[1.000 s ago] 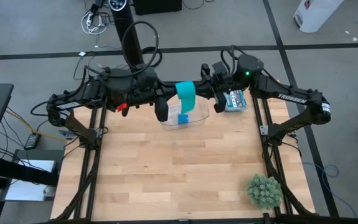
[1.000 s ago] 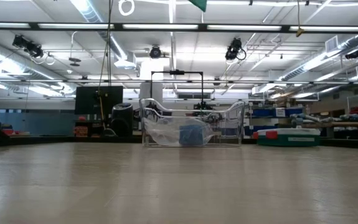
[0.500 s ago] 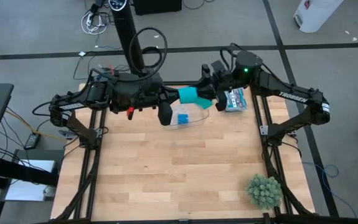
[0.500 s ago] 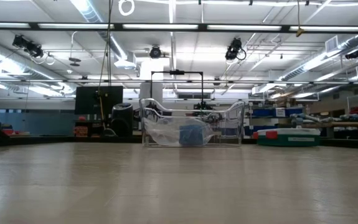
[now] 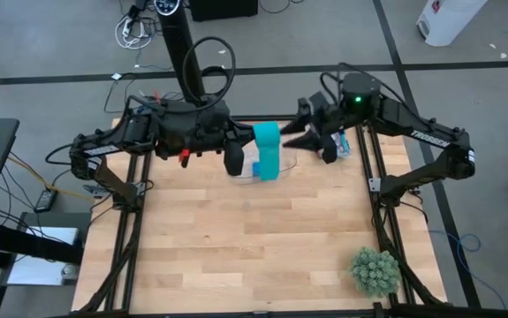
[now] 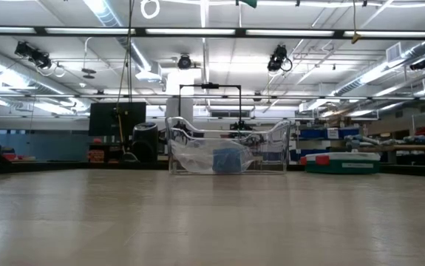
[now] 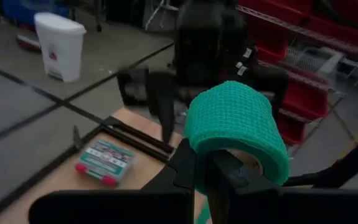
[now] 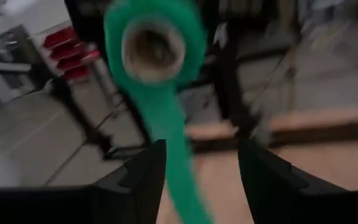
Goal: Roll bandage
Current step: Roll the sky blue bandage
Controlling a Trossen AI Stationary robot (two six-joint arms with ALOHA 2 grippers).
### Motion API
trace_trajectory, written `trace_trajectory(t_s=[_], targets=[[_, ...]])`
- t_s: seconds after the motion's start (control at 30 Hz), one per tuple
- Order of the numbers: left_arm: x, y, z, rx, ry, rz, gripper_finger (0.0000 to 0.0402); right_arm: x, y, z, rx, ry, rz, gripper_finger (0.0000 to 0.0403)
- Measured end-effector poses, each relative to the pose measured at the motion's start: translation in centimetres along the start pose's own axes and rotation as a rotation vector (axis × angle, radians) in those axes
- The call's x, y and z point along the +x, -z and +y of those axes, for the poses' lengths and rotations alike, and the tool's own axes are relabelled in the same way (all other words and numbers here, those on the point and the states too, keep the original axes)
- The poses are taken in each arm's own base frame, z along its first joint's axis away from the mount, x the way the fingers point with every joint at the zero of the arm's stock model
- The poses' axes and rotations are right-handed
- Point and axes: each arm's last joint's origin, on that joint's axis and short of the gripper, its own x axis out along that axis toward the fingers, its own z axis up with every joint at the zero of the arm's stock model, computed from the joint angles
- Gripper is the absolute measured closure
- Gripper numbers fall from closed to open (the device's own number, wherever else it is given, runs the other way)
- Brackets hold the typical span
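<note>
The teal bandage (image 5: 265,140) is a roll held up over the table's far middle. Its loose tail (image 5: 270,168) hangs down from it. In the right wrist view the roll (image 8: 152,46) shows end-on with its hollow core, the tail (image 8: 174,146) dropping below. My left gripper (image 7: 205,177) is shut on the roll and reaches it from the table's left (image 5: 241,147). My right gripper (image 5: 305,134) is open, a short way to the roll's right, with nothing between its fingers (image 8: 146,177). The tail's lower tip (image 6: 246,3) shows at the low view's top edge. My left gripper pinches the roll at its near end (image 7: 211,144) between its two fingers. The fingers come level from the table's left. They hide the exact place of contact. The roll lies on its side, lifted clear, with the tail hanging slack below it.
A clear container (image 5: 282,166) holding a blue roll (image 5: 259,167) stands under the bandage at the table's far middle. A small printed box (image 7: 104,163) lies at the far right. A green spiky ball (image 5: 375,270) sits near the right front corner.
My right gripper has opened, let go of the bandage's tail and drawn back toward the table's right edge. The tail, pulled up sideways against the roll half a second ago, has fallen and hangs straight down. The left gripper has kept the roll in place.
</note>
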Motion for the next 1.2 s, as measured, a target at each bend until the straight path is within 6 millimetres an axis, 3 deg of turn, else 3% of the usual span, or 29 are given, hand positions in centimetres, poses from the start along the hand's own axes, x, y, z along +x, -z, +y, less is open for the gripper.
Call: trace_trajectory(t_s=[0.1,0.27,0.47,0.77,1.0,1.2], targets=[[0.1,0.0,0.3,-0.067,0.019,0.02,0.0378,-0.5,-1.0,0.3,-0.083,0.039,-0.094,0.021],[0.3,-0.1,0.6,-0.16,0.105,0.07,0.0378,-0.4,-1.1,0.1,-0.125,0.124,-0.112,0.0206],[0.5,-0.2,0.9,-0.229,0.215,0.137,0.0378,-0.5,-1.8,1.2,-0.19,0.09,-0.131,0.0185],[0.7,-0.5,1.6,-0.282,0.212,0.142,0.0378,-0.2,-2.5,3.3,-0.313,0.144,-0.152,0.0141],[0.7,-0.5,1.6,-0.289,0.215,0.143,0.0378,0.4,-2.3,3.7,-0.342,0.144,-0.154,0.0118],[0.7,-0.5,1.6,-0.335,0.211,0.149,0.0378,1.5,-2.1,3.7,-0.382,0.146,-0.154,0.0121]])
